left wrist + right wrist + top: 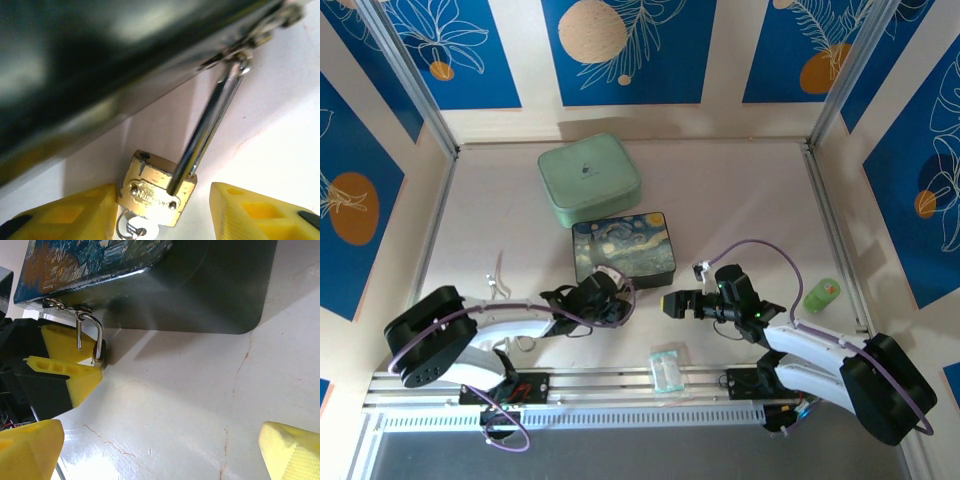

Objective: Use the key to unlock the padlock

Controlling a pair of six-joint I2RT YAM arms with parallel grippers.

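Note:
The brass padlock [152,192] hangs by its silver shackle [212,115] from the hasp of the dark starry-night box [620,245]. A dark hole shows on the body's top beside the shackle leg. The silvery key [134,230] sticks out of the padlock's underside. My left gripper [164,200] stands open around the padlock: one yellow finger [80,212] touches its side, while the other [260,210] is a gap away. My right gripper [160,450] is open over bare table, a little to the right of the padlock [99,359] and its shackle [92,330].
A mint-green case [588,180] lies behind the box. Near the front rail sits a clear plastic packet [667,368]. A small green bottle [822,294] stands at the right wall. The two grippers [595,300] [670,303] face each other at the box's front.

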